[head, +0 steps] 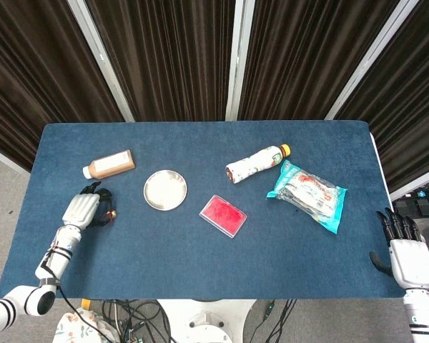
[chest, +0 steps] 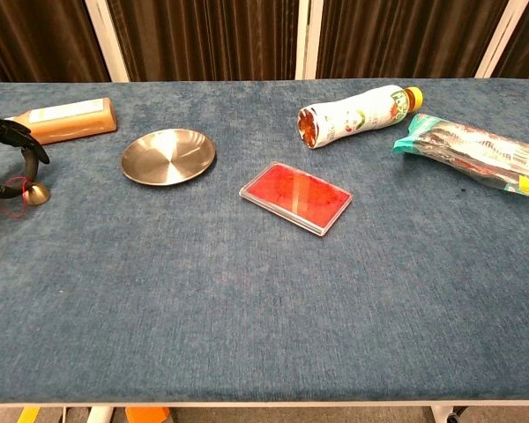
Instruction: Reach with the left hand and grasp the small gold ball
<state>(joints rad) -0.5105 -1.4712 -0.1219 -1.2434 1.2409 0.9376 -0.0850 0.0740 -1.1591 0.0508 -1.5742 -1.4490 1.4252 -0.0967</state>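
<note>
The small gold ball [chest: 37, 192] rests on the blue cloth near the table's left edge, a red string looped beside it; in the head view the ball [head: 112, 213] lies at my left hand's fingertips. My left hand [head: 84, 209] lies on the table with its dark fingers [chest: 22, 141] arched over the ball and the thumb low on the ball's left. Fingers and thumb touch the ball, gripping it. My right hand [head: 407, 256] hangs off the table's front right corner, fingers straight and apart, holding nothing.
A brown bottle [head: 109, 164] lies just behind my left hand. To its right are a round metal dish [head: 165, 190], a red flat case [head: 222, 215], a lying drink bottle [head: 257, 163] and a teal snack bag [head: 309, 194].
</note>
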